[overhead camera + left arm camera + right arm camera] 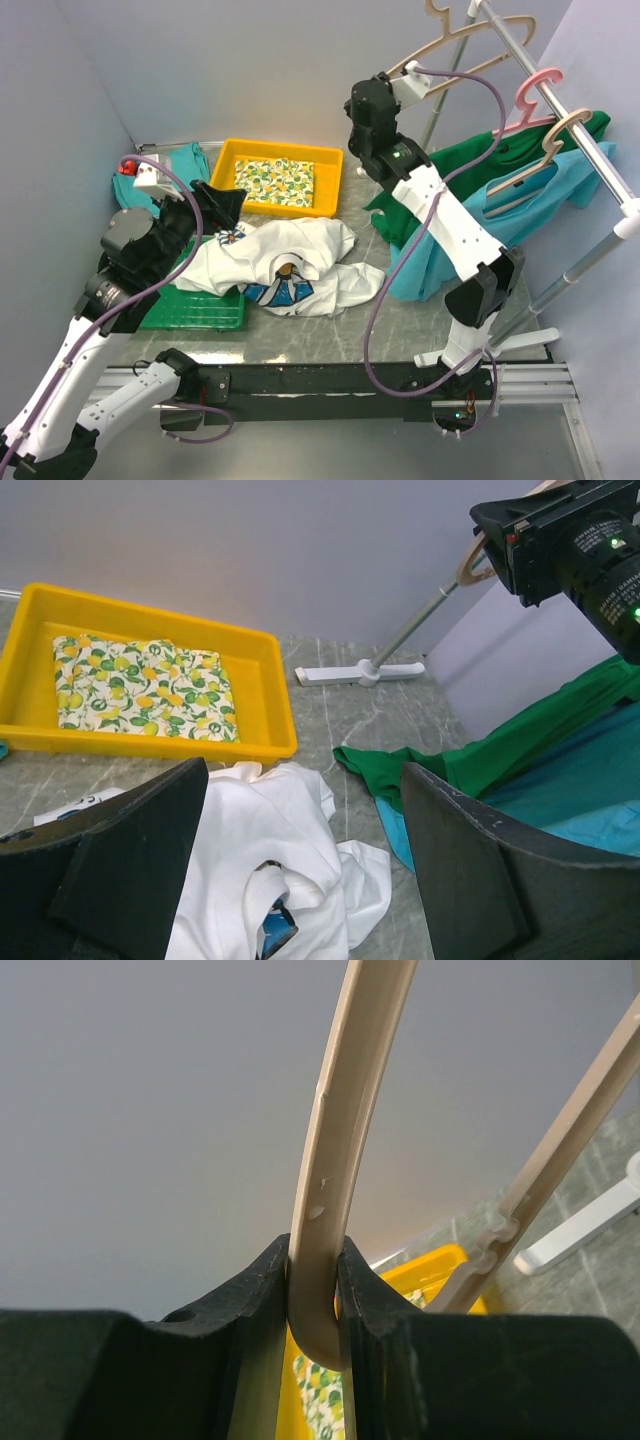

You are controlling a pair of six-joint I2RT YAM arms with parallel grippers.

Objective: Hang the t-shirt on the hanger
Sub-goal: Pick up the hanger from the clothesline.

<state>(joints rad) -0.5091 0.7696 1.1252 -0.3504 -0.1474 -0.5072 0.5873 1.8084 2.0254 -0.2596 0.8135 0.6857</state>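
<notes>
The white t-shirt [290, 258] lies crumpled on the table, part of its blue print showing. My left gripper [225, 203] is open and empty high above the shirt's left edge. In the left wrist view the t-shirt [290, 850] lies between and below the open fingers [150, 850]. My right gripper [388, 88] is raised high and shut on one arm of the beige hanger [455, 42]. Its hook is beside the far end of the rack rail [560, 90]. In the right wrist view the hanger [345, 1140] is pinched between the pads.
A yellow bin [235, 160] with a lemon-print cloth stands at the back. A green tray [195, 308] lies at the left. A pink hanger [535, 92] and a tan hanger [540, 160] with a light blue shirt hang on the rail beside a green shirt [465, 165].
</notes>
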